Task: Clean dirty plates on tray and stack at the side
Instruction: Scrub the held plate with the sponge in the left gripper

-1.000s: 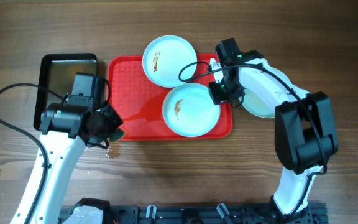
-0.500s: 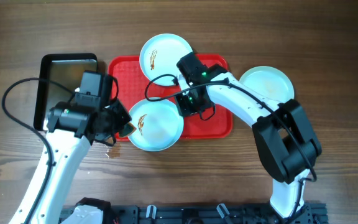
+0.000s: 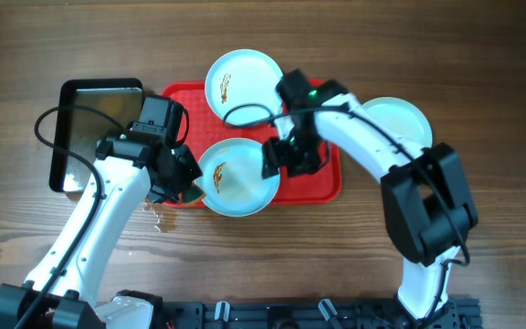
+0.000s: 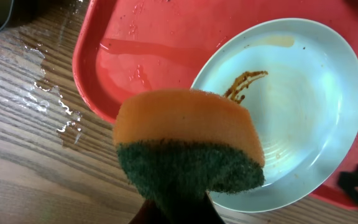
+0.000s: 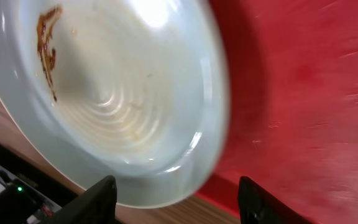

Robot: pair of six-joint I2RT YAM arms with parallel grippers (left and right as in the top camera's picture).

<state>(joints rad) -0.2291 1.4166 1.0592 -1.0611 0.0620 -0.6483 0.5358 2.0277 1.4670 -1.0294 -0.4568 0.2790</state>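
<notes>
Water (image 3: 158,222) lies on the wooden counter (image 3: 482,55) just before the tray's near left corner. The near plate (image 3: 245,187) sits on the red tray (image 3: 183,102) with its near edge hanging over the tray's low rim, above the counter. A brown-orange smear (image 4: 246,82) marks its left half.

The left pincer (image 3: 179,181) is clenched on a sponge (image 4: 188,134), orange on top and dark green beneath. The sponge hangs at the plate's left rim; whether it touches the plate cannot be told.

The right pincer (image 5: 176,205) stands released at the same plate's right side. Its two dark fingers (image 5: 95,200) are spread wide, with the plate's rim and a strip of tray showing between them, and neither is seen pressing on it.

Farther back, the far plate (image 3: 249,78) rests on the tray's far edge, about half of it over the rim, with a smear on its left side. The third plate (image 3: 400,117) lies off the tray on the counter, just beside the tray's right end, partly hidden by the right arm. A dark pan (image 3: 99,123) stands on the counter left of the tray.
</notes>
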